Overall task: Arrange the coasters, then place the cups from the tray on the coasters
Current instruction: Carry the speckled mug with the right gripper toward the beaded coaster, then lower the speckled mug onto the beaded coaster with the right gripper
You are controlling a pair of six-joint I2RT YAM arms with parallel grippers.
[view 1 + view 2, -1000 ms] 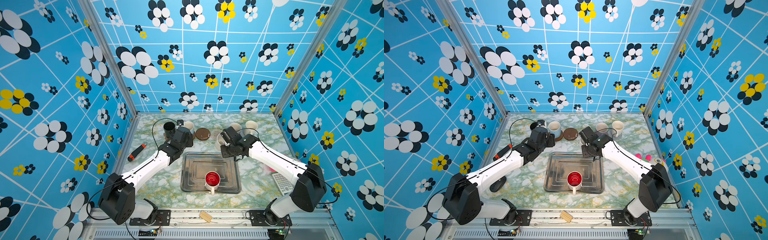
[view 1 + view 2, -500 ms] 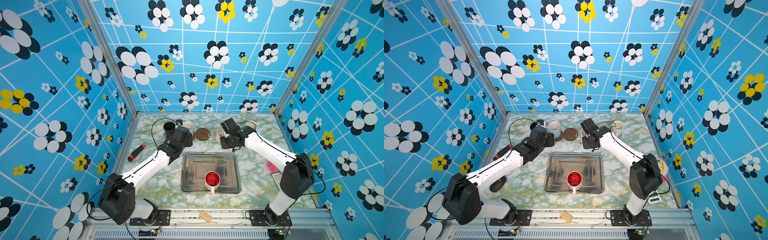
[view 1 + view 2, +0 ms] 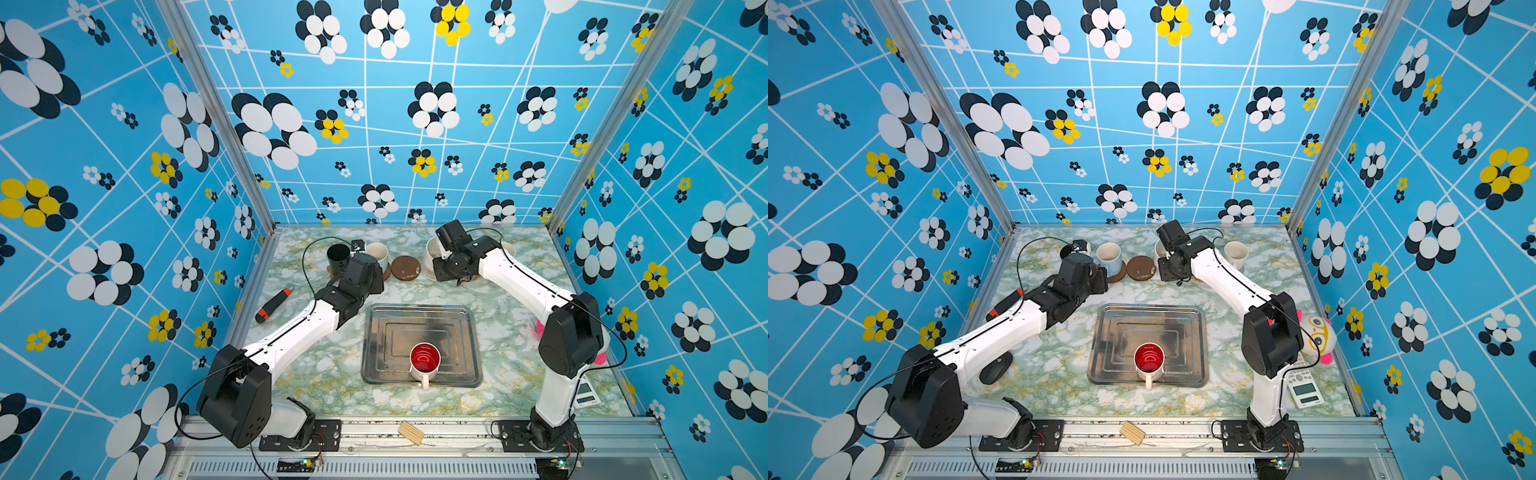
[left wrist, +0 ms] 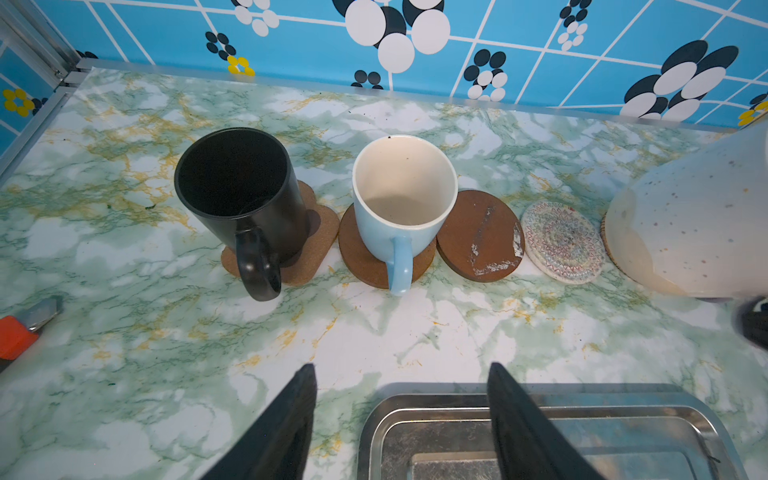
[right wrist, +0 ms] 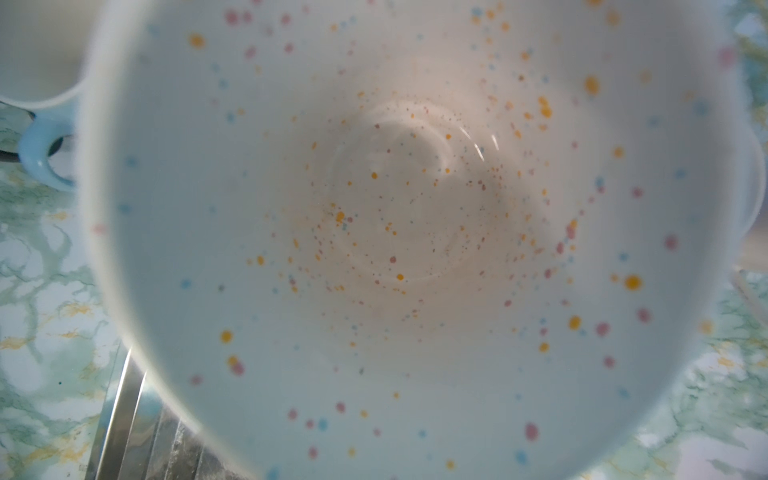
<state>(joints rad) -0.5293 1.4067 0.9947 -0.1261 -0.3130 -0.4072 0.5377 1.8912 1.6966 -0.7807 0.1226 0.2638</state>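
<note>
Marble tabletop [image 3: 316, 374] beyond the tray [image 3: 461, 332] carried the black mug [image 4: 241, 187] and light blue mug [image 4: 401, 199] on coasters [image 4: 320, 232]. The right gripper [image 3: 444, 266] clasped the speckled mug [image 4: 685, 216] there, beside two bare discs [image 4: 478, 237]. The left gripper [image 4: 401, 368] gaped empty. One red-lined mug [image 3: 424, 359] stood in the tray, unplaced.
</note>
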